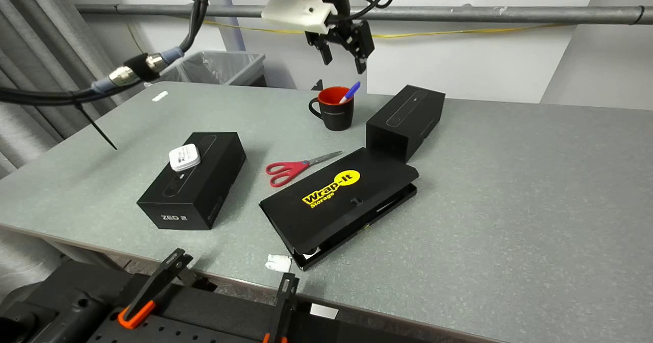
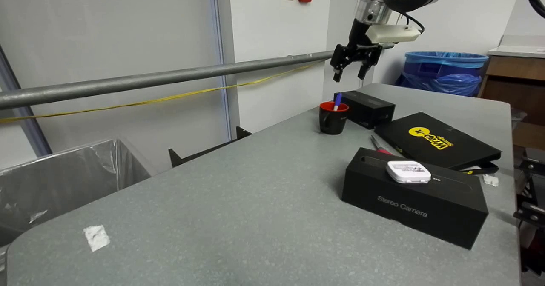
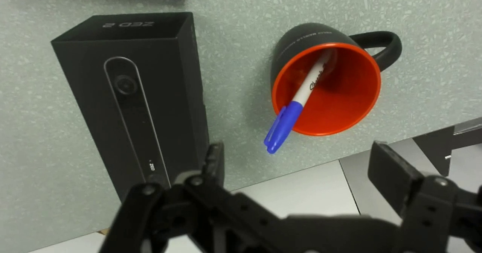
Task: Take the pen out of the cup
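Blue-capped and white-barrelled, a pen [image 3: 285,124] leans inside a black cup [image 1: 336,117] with a red interior on a speckled grey worktop [image 1: 510,205], the cap jutting past the rim on the side away from the handle. Above, in both exterior views, the gripper [image 1: 344,66] points down, and I can see its two fingers [image 1: 361,66] spread well apart, clear of the pen. Just beside the cup sits a black ZED 2 box [image 3: 150,95]; a storage case [image 1: 339,202] marked Wrap-It lies near, lid ajar. Red-handled scissors [image 1: 290,170] rest between that case and a matching box [image 1: 201,177], which carries a small white container [image 1: 184,157], with a grey rail [image 1: 459,13] running along the wall [image 1: 459,72] behind the worktop.
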Robot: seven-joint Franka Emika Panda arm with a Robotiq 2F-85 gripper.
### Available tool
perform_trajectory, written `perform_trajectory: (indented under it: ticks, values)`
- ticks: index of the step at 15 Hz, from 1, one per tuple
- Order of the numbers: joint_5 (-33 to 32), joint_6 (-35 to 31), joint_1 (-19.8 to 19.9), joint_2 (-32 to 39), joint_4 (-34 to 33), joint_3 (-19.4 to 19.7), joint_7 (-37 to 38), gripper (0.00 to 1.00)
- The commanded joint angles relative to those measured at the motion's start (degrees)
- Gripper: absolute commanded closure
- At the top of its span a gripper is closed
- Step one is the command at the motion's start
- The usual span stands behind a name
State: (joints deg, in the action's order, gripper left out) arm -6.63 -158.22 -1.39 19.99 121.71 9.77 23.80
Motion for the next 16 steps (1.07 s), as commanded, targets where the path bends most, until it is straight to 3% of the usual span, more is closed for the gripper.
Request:
perform_trajectory:
  ticks: [1, 6, 16]
  values:
    - [0.7, 0.0, -0.5, 0.4, -0.4, 0.6, -0.5, 0.00]
    - [0.6, -0.9, -1.3, 3.7, -2.6, 1.4, 2.0, 0.00]
    - [1.7, -7.3, -6.4, 11.3, -6.1, 7.2, 10.4, 0.00]
